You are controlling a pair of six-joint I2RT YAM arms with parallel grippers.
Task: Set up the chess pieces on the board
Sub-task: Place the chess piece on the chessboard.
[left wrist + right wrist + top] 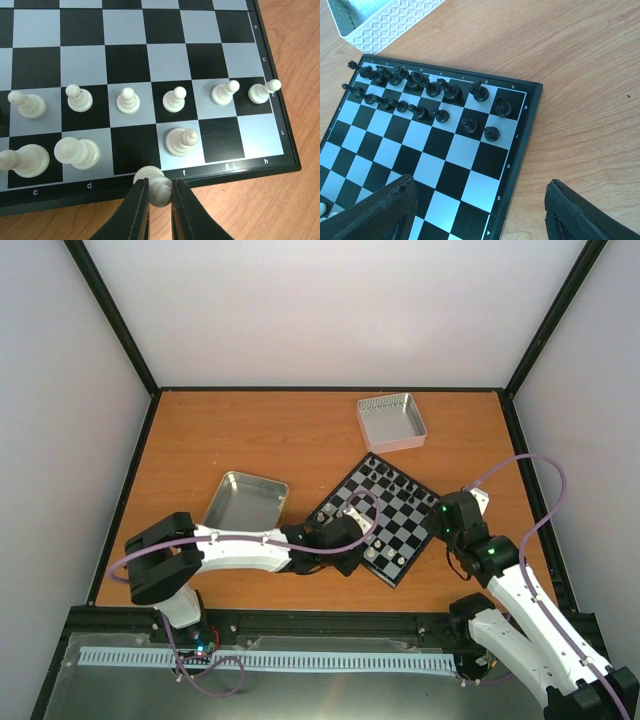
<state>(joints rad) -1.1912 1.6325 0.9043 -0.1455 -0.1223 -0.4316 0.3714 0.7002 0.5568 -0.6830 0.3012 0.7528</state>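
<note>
Left wrist: we see our left gripper [160,187] pinching a cream-white chess piece [151,175] at the lettered edge of the board [125,57]; right wrist: our right gripper [480,195] hangs spread wide, empty, by the board.

Bright, even light casts soft, short shadows on the board [130,65] and a pale sheen on the tabletop [580,75].

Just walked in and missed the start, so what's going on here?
The left pincer is shut on a white piece at the near edge of the board, by the bare e square of the back row. White pawns line the second row; behind them c, d and f are filled, g and h bare. The black men stand in two rows at the far end. The right pincer hangs open by the board, holding nothing.
</note>
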